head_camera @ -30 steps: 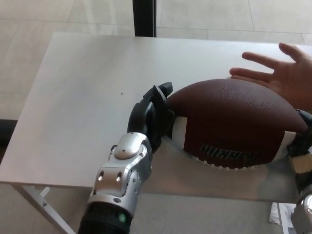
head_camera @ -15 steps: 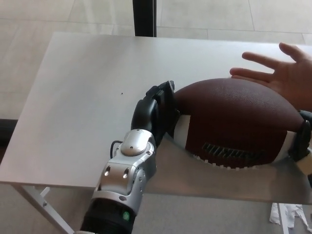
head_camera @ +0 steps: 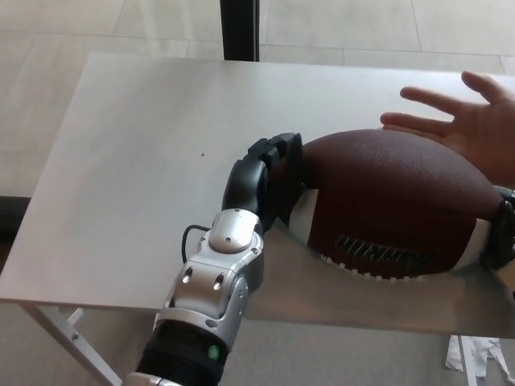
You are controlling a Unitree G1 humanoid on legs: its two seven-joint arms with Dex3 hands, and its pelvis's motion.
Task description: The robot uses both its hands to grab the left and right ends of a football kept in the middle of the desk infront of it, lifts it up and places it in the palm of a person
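Between the two black hands sits the football [head_camera: 386,205], still resting on the desk [head_camera: 137,169] toward its right side; the left hand [head_camera: 269,181] presses its fingers flat against the ball's left tip; the right hand [head_camera: 503,237] is mostly out of frame, so I cannot tell how its fingers lie; a person's open palm [head_camera: 471,121] waits just behind the ball; best to keep the squeeze even from both ends and carry it level, or it may slip out.
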